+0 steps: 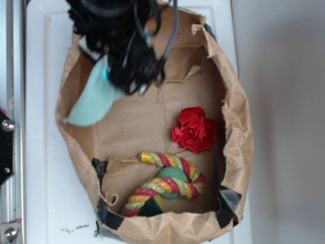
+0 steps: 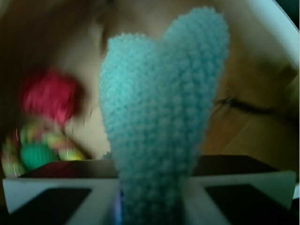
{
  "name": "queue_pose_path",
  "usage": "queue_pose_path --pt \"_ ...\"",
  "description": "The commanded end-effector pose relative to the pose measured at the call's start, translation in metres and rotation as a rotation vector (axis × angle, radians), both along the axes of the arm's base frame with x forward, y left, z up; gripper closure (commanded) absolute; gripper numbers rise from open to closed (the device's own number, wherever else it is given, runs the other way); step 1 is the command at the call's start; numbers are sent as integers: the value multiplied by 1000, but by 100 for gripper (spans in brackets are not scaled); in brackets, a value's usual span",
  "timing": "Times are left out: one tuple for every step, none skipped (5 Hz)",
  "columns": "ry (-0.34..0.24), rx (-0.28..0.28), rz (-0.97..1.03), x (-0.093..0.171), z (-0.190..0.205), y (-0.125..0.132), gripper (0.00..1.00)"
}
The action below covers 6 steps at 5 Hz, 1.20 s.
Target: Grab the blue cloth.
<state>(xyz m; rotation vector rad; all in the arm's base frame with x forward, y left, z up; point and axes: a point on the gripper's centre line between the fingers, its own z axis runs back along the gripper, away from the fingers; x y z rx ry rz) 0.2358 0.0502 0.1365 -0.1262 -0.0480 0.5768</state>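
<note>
The blue cloth [image 1: 94, 99] is a pale teal terry piece hanging from my gripper [image 1: 129, 71] at the upper left of the brown paper bag [image 1: 238, 127]. Seen from the wrist, the blue cloth [image 2: 161, 117] fills the middle of the picture, pinched at its lower end between the two white fingers [image 2: 101, 197]. My gripper [image 2: 152, 201] is shut on it. The cloth's free end droops toward the bag's left wall.
A red ruffled fabric ball [image 1: 195, 129] lies at the bag's right. A red, yellow and green braided rope toy [image 1: 167, 183] lies at the near end. The bag sits on a white surface [image 1: 40, 152], with a metal rail [image 1: 10, 152] along the left.
</note>
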Motion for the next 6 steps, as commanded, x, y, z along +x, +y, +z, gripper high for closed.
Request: queue_pose_path --pt "-105 117 -354 -16 22 -23 100" --pt "-83 66 -312 -5 34 -14 100" --pt "-80 31 -286 17 45 -6 100" --pt "-128 1 -344 30 57 -13 100" --pt "-187 -11 -413 23 54 -17 100" --pt "-236 26 -483 9 53 -35 100"
